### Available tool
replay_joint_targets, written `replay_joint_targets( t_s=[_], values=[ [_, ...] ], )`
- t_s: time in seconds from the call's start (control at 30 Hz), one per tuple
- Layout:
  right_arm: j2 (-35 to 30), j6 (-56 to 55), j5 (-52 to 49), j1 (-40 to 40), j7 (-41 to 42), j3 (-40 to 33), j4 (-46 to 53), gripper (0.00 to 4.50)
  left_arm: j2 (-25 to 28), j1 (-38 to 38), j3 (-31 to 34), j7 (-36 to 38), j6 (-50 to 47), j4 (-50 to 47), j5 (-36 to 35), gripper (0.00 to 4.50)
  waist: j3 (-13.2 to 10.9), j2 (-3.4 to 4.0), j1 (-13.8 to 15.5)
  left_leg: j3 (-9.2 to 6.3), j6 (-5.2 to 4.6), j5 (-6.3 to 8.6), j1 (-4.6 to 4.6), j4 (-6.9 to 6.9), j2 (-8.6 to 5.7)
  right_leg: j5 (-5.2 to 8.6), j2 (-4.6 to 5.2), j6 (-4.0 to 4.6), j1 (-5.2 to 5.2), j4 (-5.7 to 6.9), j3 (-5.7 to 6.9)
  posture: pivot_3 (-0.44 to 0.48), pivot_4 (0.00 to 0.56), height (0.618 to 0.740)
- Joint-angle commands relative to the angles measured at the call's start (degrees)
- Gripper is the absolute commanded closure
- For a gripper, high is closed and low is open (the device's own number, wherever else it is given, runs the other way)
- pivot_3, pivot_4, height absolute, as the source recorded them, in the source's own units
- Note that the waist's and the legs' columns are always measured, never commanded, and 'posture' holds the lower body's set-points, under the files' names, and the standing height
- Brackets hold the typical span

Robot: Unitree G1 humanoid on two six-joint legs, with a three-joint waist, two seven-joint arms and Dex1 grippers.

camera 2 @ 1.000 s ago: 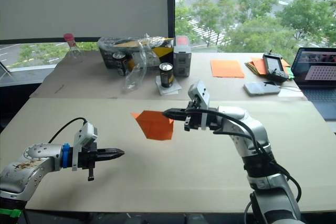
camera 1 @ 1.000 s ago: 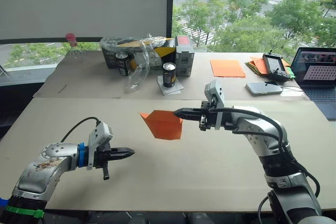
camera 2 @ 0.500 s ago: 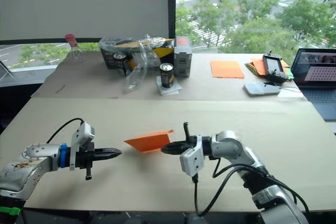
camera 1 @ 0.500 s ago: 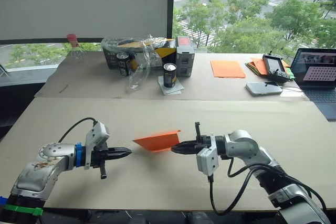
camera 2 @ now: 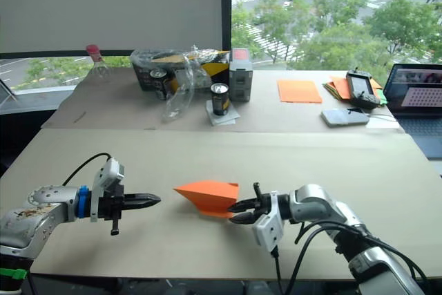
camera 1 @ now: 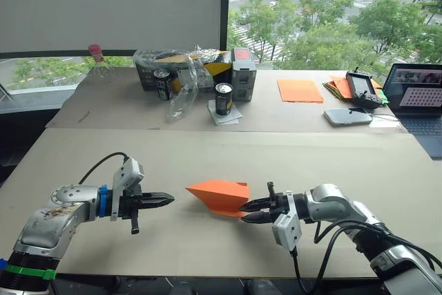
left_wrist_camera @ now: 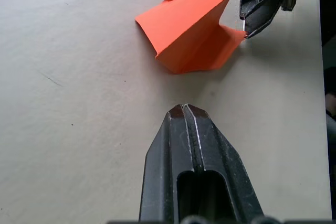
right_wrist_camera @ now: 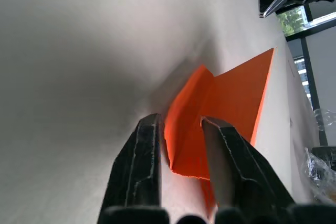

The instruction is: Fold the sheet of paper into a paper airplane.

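The folded orange sheet of paper (camera 1: 219,196) sits on the near part of the desk (camera 1: 207,150), roughly midway between the two grippers, part-way to becoming an airplane: one flap lies low and another stands up along a crease. The right gripper (camera 1: 254,212) is at the sheet's right edge, on the side away from the left gripper. Its fingers (right_wrist_camera: 144,150) are parted by a modest gap, and the wrist view shows the raised edge of the paper running between them, very near or brushing the pads without being clamped. So that gripper is open, with nothing held.

The left gripper (camera 1: 166,200) hovers just off the sheet's pointed end. Its fingers (left_wrist_camera: 185,129) are pressed together and empty, aimed straight at the paper with bare desk between them and it.

The step in hand looks like taking hold of a flap to make the next fold. To do it well, the right fingers should close on the single upstanding layer near its edge, not on the whole stack, and lift gently so the thin paper does not buckle. The closed left tip would serve well as a hold-down, pressing on the lower layer beside the crease so the sheet cannot slide across the smooth desk.
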State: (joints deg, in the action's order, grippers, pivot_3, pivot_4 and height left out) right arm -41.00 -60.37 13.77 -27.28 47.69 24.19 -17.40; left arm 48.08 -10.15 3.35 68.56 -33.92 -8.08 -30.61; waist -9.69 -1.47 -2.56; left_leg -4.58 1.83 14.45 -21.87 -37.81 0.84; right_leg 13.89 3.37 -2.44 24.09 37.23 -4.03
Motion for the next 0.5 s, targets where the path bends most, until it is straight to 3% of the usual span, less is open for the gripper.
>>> replay_joint_targets(
  t_s=[0.03, 0.17, 0.2, 0.3, 0.4, 0.5],
  values=[
    [-3.23, 5.11, -6.85, 2.29, 0.43, -2.44, 10.55, 1.49, 0.3, -0.84, 0.39, 1.1, -1.57, -2.56, -2.48, 4.5, 0.0, 0.0, 0.03, -0.02, 0.0, 0.0, -0.01, 0.0, 0.0, 0.0, 0.0, 0.0, 0.02, 0.01, 0.0, 0.0, 0.15, 0.73],
    [-4.92, 17.44, -13.73, 4.46, 1.28, -4.88, 19.94, 0.14, -0.51, -1.97, 0.58, 1.17, -3.11, -2.85, -4.25, 4.5, 0.0, 0.0, -0.11, -0.02, 0.0, 0.0, 0.01, -0.03, 0.0, 0.0, -0.01, -0.01, 0.02, 0.09, -0.01, 0.0, 0.15, 0.73],
    [-5.0, 21.85, -16.53, 4.6, 2.03, -5.26, 21.68, 0.14, -0.64, -2.38, 0.61, 1.17, -3.53, -2.88, -4.71, 4.5, 0.0, 0.0, -0.08, -0.01, 0.0, 0.0, 0.02, -0.04, 0.0, 0.0, -0.01, -0.01, 0.02, 0.12, -0.02, 0.0, 0.15, 0.73],
    [-2.45, 37.89, -24.45, 2.9, 2.22, -6.69, 24.15, 0.79, -0.58, -3.51, 0.36, 1.8, -5.81, -3.56, -6.66, 4.5, 0.0, -0.02, -0.02, -0.01, -0.01, -0.01, 0.06, -0.08, 0.0, 0.01, -0.02, 0.0, 0.01, 0.26, -0.02, 0.0, 0.15, 0.73],
    [1.01, 54.33, -30.64, 1.08, 1.98, -7.15, 25.81, 1.86, -0.21, -3.8, 0.02, 1.85, -6.95, -4.35, -7.25, 4.5, 0.0, -0.02, -0.09, -0.01, -0.01, -0.01, 0.11, -0.1, 0.0, 0.01, -0.04, 0.0, 0.02, 0.35, -0.04, 0.0, 0.15, 0.73],
    [3.53, 63.1, -32.8, 0.32, 1.47, -8.22, 26.62, 2.88, -0.18, -3.83, 0.16, 1.43, -7.35, -4.76, -7.34, 4.5, 0.0, -0.02, 0.03, -0.04, -0.01, -0.01, 0.1, -0.1, 0.01, 0.04, -0.07, 0.03, 0.06, 0.38, -0.02, 0.0, 0.15, 0.73]
  ],
)
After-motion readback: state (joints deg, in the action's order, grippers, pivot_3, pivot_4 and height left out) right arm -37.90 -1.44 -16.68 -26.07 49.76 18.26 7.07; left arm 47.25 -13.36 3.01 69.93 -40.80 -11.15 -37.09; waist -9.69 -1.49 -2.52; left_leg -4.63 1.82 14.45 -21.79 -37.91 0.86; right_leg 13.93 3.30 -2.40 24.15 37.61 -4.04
